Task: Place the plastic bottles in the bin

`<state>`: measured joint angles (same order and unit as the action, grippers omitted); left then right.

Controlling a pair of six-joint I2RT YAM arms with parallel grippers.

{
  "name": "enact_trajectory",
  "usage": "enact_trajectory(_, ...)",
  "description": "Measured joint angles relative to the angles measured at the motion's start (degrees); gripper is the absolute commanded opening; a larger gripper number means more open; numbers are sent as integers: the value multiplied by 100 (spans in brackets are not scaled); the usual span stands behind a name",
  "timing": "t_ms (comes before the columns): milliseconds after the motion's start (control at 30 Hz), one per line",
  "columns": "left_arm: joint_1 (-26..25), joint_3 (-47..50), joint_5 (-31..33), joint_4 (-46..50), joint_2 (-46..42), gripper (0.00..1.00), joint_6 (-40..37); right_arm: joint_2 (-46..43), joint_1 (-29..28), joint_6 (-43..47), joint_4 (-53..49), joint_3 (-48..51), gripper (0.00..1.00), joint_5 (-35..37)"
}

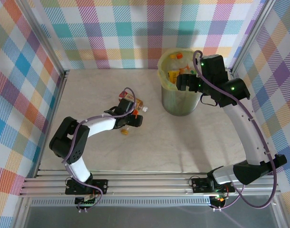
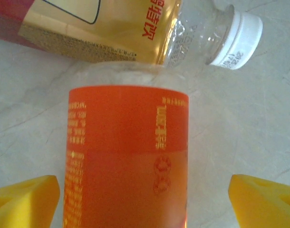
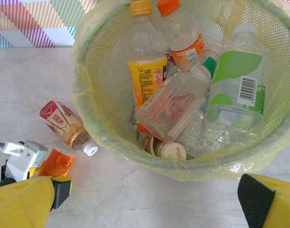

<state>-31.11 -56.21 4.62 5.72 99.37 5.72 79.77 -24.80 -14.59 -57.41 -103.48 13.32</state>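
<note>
An orange-labelled plastic bottle (image 2: 128, 161) lies on the table between the yellow fingers (image 2: 26, 199) of my left gripper (image 2: 145, 206). The jaws stand open with a gap on each side of it. Just beyond it lies a red-and-gold labelled bottle (image 2: 111, 28) with a white cap (image 2: 237, 40). From above, both bottles (image 1: 130, 100) sit left of the bin (image 1: 179, 102), under my left gripper (image 1: 131, 119). My right gripper (image 3: 147, 199) hangs open over the bin's near rim (image 3: 149, 164), holding nothing. Several bottles (image 3: 176, 102) lie inside the bin.
The bin stands at the back right near the checkered wall (image 1: 135, 33). A metal frame post (image 1: 43, 45) runs along the left side. Bare marble table (image 1: 183, 142) stretches in front of the bin and between the arms.
</note>
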Motion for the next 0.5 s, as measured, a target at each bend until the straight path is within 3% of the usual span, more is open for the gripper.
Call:
enact_trajectory(200,0,-66,-2,2,205,78,-57,-11,0,2,37,37,100,22)
enact_trajectory(500,-107,-42,48,-4,214,55,-35,-229,0,0,127,356,100,127)
